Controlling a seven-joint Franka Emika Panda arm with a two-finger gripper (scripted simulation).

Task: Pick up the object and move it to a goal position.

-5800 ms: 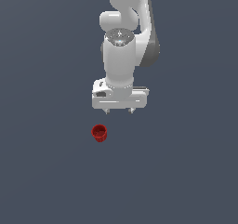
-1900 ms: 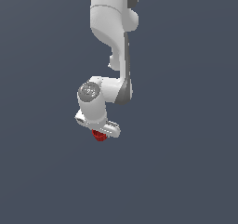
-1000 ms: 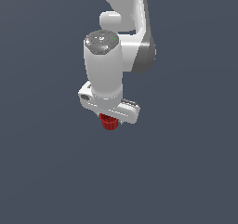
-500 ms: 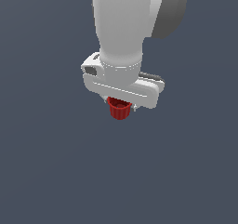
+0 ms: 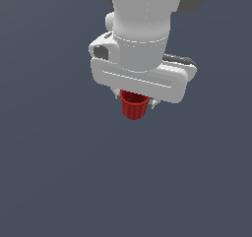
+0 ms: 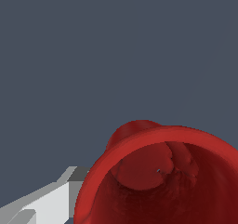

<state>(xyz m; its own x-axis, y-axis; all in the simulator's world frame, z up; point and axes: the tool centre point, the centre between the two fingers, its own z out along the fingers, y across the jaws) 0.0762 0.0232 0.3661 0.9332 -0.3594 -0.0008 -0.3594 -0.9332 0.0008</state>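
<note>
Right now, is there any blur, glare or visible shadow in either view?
Exterior view: sharp, flat lighting, no glare, no cast shadow under the red cup or claw. Wrist view: the cup fills the corner, cropped by the frame, edges slightly jagged.

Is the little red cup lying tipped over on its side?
No, the red cup hangs upright beneath the white gripper, its open top tucked up against the gripper and its narrower bottom pointing down.

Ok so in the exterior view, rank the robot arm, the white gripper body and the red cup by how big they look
Largest to smallest as they appear:
1. Robot arm, filling the top of the view, partly cut off by the frame.
2. Gripper body, the wide white block below it.
3. Red cup, narrower than the gripper.
The arm is near the camera, so its size is exaggerated.
</note>
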